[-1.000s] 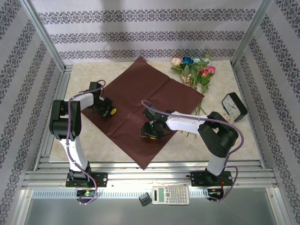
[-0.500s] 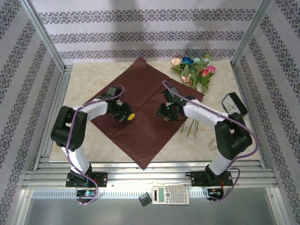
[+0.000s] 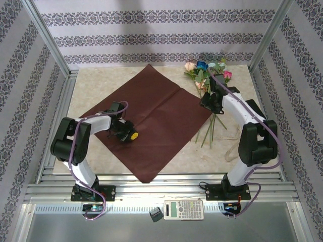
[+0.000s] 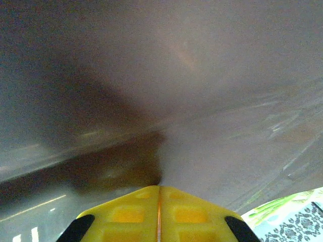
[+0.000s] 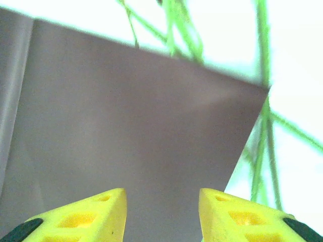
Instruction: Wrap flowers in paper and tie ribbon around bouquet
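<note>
The dark brown paper (image 3: 156,111) lies flat on the table as a diamond. The flowers (image 3: 208,75) lie at the far right, their green stems (image 3: 208,132) running along the paper's right corner. My left gripper (image 3: 132,136) rests low on the left part of the paper, its yellow fingers (image 4: 131,212) shut together against the sheet (image 4: 166,75) with nothing seen between them. Over the paper's right corner (image 5: 252,93) my right gripper (image 3: 207,104) stands open (image 5: 161,201), with green stems (image 5: 262,151) just beyond the edge. The ribbon lies on the table at the near right.
A calculator (image 3: 184,209) and a small black object (image 3: 155,215) lie on the near rail. Aluminium posts (image 3: 48,38) and patterned walls close in the table (image 3: 96,85) on three sides. Bare tabletop lies around the ribbon to the near right (image 3: 202,156).
My right gripper has swung from the paper's middle out to its right corner by the flowers. The left gripper moved in over the paper, and the sheet has shifted slightly left.
</note>
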Robot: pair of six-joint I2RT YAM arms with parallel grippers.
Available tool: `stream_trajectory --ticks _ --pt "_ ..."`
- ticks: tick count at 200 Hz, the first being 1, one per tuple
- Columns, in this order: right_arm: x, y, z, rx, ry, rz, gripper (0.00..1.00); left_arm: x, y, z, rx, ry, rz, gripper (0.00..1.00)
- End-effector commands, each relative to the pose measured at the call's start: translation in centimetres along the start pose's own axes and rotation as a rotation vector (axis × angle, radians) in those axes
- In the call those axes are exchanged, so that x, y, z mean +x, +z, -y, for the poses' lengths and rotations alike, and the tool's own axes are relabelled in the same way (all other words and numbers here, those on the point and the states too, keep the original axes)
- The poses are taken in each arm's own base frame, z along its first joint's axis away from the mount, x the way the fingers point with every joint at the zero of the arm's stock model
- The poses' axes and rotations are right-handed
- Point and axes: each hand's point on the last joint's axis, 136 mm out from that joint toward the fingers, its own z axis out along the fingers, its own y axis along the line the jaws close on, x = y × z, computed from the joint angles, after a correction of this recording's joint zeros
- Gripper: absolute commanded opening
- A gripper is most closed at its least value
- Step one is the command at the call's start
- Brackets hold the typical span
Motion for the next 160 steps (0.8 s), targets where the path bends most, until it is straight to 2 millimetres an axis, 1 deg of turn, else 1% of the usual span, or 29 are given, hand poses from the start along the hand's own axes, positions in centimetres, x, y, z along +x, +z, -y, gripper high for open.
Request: stream_trajectory --ticks 1,24,44,65,73,94,132,160 --pt "-1.8 1.4 1.3 0.068 -0.017 0.003 0.43 0.3 -0.8 -3.6 -0.112 -0.007 0.014 0.09" --pt "-3.3 3.0 1.0 0.07 -0.018 -0.002 0.43 0.7 -1.4 -4.6 -0.142 0.002 0.023 0.09" --pt "-3.9 4.6 0.9 0.086 -0.031 -0.025 0.43 0.9 -2.0 -5.7 -0.169 0.001 0.034 0.09" --pt "-4.3 6.1 0.9 0.099 -0.033 -0.043 0.43 0.5 -2.8 -6.9 -0.179 -0.014 0.05 0.09" --pt "-4.5 6.6 0.9 0.102 -0.034 -0.048 0.42 0.3 -3.1 -7.0 -0.169 -0.016 0.053 0.09" --pt "-5.1 7.8 0.7 0.102 -0.046 -0.054 0.41 -0.2 -3.3 -5.9 -0.12 0.003 0.053 0.09" --pt "-5.4 10.0 1.2 0.132 -0.055 -0.083 0.35 -1.0 -3.3 -4.3 -0.089 0.032 0.051 0.09" --pt "-5.4 11.1 1.4 0.145 -0.071 -0.102 0.3 -1.7 -4.1 -2.7 -0.074 0.064 0.075 0.1"
